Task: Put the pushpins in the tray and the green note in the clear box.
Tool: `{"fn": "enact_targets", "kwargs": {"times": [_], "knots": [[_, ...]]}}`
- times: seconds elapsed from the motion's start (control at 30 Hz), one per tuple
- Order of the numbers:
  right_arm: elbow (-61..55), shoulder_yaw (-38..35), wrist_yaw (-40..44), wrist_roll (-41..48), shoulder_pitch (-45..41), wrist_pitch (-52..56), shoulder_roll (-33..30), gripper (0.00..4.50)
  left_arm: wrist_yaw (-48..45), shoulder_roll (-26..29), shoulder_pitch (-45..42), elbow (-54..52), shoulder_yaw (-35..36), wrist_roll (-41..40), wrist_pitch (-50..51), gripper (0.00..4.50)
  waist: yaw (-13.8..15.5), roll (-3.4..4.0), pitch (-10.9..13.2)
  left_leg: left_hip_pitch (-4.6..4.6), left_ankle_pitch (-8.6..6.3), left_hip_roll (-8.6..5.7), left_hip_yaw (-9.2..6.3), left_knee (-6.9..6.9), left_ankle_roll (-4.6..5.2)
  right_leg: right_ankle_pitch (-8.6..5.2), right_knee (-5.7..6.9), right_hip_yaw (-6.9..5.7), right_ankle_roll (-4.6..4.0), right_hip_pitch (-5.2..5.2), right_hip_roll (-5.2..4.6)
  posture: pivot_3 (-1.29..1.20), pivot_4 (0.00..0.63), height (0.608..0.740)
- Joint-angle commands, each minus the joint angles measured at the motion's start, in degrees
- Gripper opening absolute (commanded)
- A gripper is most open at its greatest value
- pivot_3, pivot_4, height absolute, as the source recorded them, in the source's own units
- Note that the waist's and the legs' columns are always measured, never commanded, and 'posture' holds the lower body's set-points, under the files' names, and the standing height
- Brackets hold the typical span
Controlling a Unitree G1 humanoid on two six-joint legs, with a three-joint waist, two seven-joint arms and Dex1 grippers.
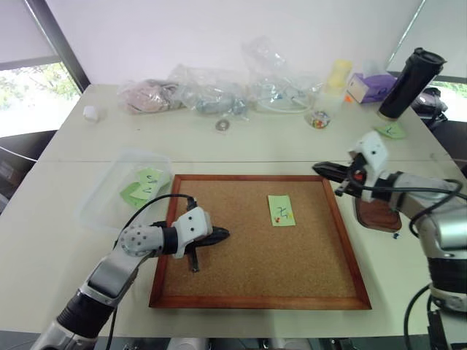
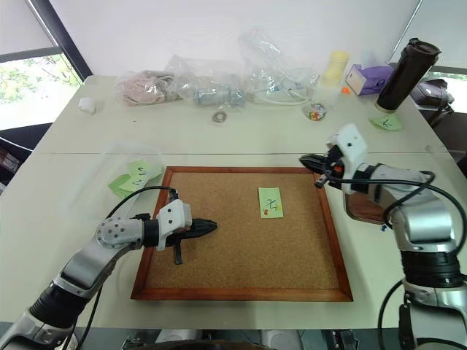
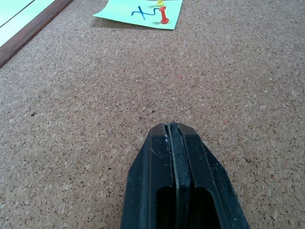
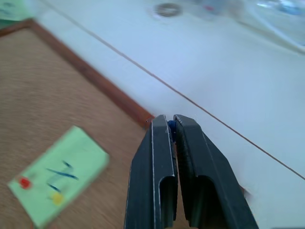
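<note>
Grainy cork board (image 1: 248,248) w/ rect. paper green note (image 1: 281,210), red pushpin (image 3: 164,20).

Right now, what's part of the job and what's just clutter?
Job: cork board, green note, red pushpin and yellow pushpin in it, blue pushpin in right claw, tray, clear box.
Clutter: plastic bags, black tumbler, purple box.
</note>
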Motion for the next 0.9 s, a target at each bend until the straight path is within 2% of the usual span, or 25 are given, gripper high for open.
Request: {"fn": "enact_targets", "kwargs": {"times": [0.03,0.17,0.3,0.5,0.87,0.9], "knots": [[2.69,-8.00,-0.53,0.40,3.60,-0.70,-3.52,0.10,-1.21,0.74,1.46,2.13,-1.88,1.97,0.87,0.00,0.00,0.00,0.00,0.01,-0.02,0.00,0.00,0.00,0.04,0.00,-0.01,0.00,0.00,0.02,0.00,0.00,0.150,0.740],[5.97,-11.34,-0.12,-0.38,9.38,-2.50,-5.37,0.10,-1.36,0.41,0.91,2.78,-2.12,2.25,0.70,0.00,-0.10,0.15,-0.09,0.07,-0.06,0.00,0.01,-0.02,0.11,0.00,-0.03,0.00,0.00,0.07,0.01,0.00,0.150,0.740],[7.11,-12.37,-1.02,0.35,12.56,-1.93,-4.51,0.10,-1.42,0.06,0.34,3.49,-2.23,2.48,0.42,0.00,-0.15,0.47,-0.28,0.10,-0.07,0.00,0.06,-0.01,0.14,0.00,-0.02,0.04,0.00,0.10,0.02,0.00,0.150,0.740],[12.51,-12.34,-4.28,-0.26,12.90,-3.91,-1.47,0.10,-1.34,-0.36,0.12,3.54,-2.40,2.82,0.32,0.00,0.04,0.48,-0.30,0.14,-0.08,0.00,0.05,0.03,0.15,0.00,-0.03,0.04,0.00,0.20,0.03,0.00,0.150,0.740],[12.55,-11.31,-5.10,0.34,15.16,-4.97,0.39,0.10,-1.52,0.00,0.53,2.84,-1.66,2.92,0.52,0.00,0.01,0.58,-0.35,0.14,-0.08,0.00,0.05,0.04,0.15,0.00,-0.03,0.03,0.00,0.20,0.04,0.00,0.150,0.740],[12.37,-11.40,-5.00,0.74,15.17,-4.77,0.53,0.35,-1.55,-0.01,0.47,2.86,-1.63,2.93,0.55,0.00,0.01,0.58,-0.36,0.14,-0.07,0.00,0.05,0.04,0.15,0.00,-0.03,0.04,0.00,0.20,0.04,0.00,0.150,0.740]]}}
